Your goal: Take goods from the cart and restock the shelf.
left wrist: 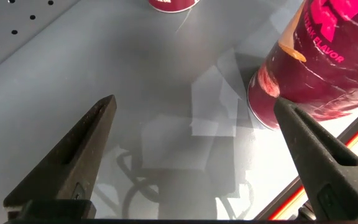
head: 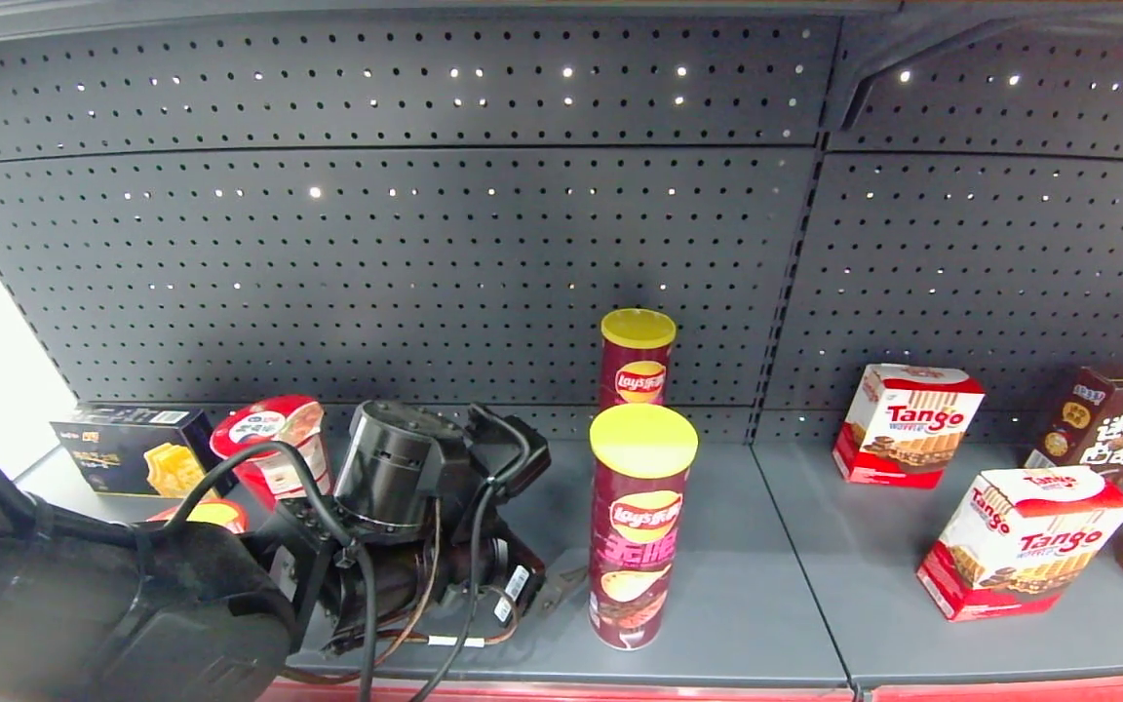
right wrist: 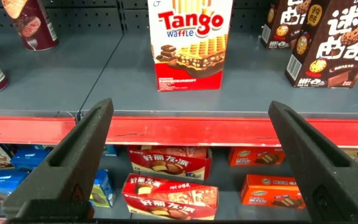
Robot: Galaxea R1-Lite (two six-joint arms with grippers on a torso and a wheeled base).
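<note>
**Left arm.** Your left gripper (left wrist: 193, 106) lies low over the shelf (head: 747, 595), near its front and just left of the front can (head: 641, 526). Its fingers (left wrist: 73, 162) stand wide apart with bare shelf between them. In the left wrist view one fingertip sits close against the can's base; you cannot tell whether it touches.

**Cans.** The front can stands upright near the shelf's front. The rear can (head: 637, 356) stands upright straight behind it, against the pegboard (head: 376, 244), with a gap between the two.

**Right arm.** Your right gripper (right wrist: 191, 106) hangs in front of the shelf's red edge (right wrist: 185, 130), its fingers spread wide and gripping nothing. It faces a waffle box (right wrist: 190, 43) standing upright on the shelf.

**Surroundings.** In the head view, right of the shelf divider, two waffle boxes (head: 1020, 541) stand one behind the other, with brown boxes (head: 1103, 419) at the far right. At the left end, a black box (head: 137, 448) and a red cup (head: 269, 444) sit behind your left arm. On the lower shelf (right wrist: 229, 202) lie red boxes (right wrist: 166, 193) and orange ones.
</note>
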